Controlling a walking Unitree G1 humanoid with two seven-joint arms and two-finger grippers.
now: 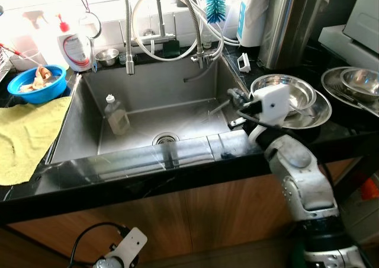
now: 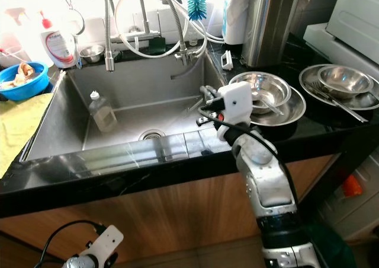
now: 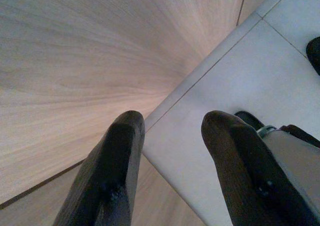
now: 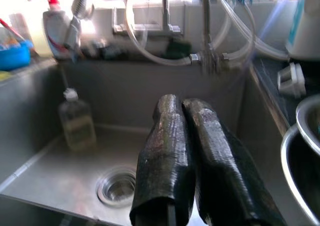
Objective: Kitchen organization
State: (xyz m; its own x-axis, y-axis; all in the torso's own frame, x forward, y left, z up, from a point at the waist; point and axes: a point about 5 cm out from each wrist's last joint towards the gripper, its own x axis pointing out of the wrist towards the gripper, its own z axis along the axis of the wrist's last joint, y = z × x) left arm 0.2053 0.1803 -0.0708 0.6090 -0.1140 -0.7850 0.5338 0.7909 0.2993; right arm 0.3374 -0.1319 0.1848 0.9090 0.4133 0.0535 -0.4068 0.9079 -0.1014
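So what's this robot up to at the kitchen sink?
It stands at a steel sink with its right gripper raised over the basin's right side, fingers closed on a fork. A small bottle stands in the basin near the drain. Stacked metal bowls sit on the counter just right of the sink, a blue bowl and a yellow cloth on the left. Its left gripper hangs open down by the wooden cabinet front. The fork has been picked up already.

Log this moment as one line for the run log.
right gripper: shut, holding fork, over sink right side | left gripper: open, idle by cabinet | bottle: standing in sink | steel bowls: stacked on counter
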